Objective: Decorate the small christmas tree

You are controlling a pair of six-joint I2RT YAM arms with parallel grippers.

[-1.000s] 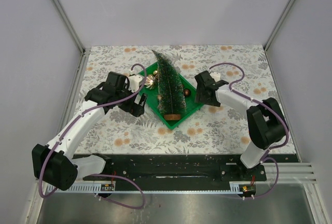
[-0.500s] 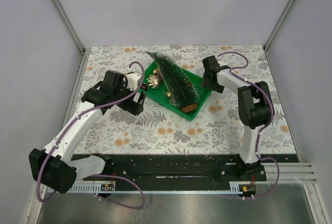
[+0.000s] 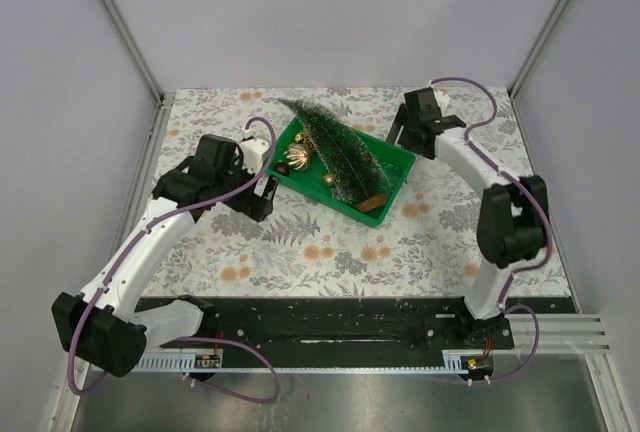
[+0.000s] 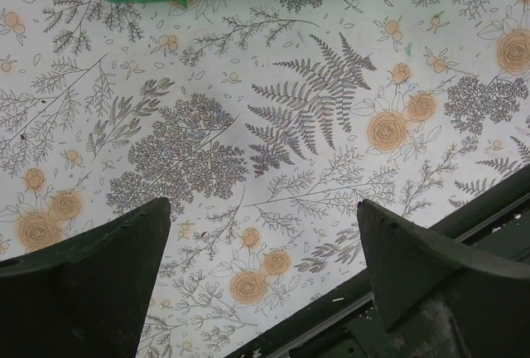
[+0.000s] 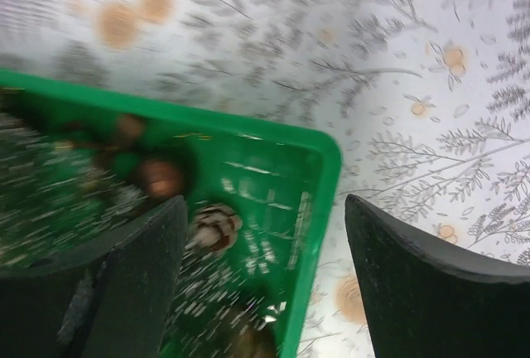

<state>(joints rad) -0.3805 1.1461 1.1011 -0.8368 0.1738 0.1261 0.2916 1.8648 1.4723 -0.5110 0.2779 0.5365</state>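
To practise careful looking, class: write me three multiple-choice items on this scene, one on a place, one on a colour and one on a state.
1. Where is the small christmas tree?
A. Standing upright
B. Lying in the tray
C. Lifted in the air

2. What colour is the tray?
A. Blue
B. Red
C. Green

3. What state is the left gripper in?
A. Open, holding nothing
B. Shut on an ornament
C. Shut on the tree

Answers:
1 B: the tree lies on its side in the tray, with its tip reaching past the far rim.
2 C: the tray's walls and floor are bright green in every view.
3 A: its fingers stand wide apart, with only the flowered tablecloth showing between them.
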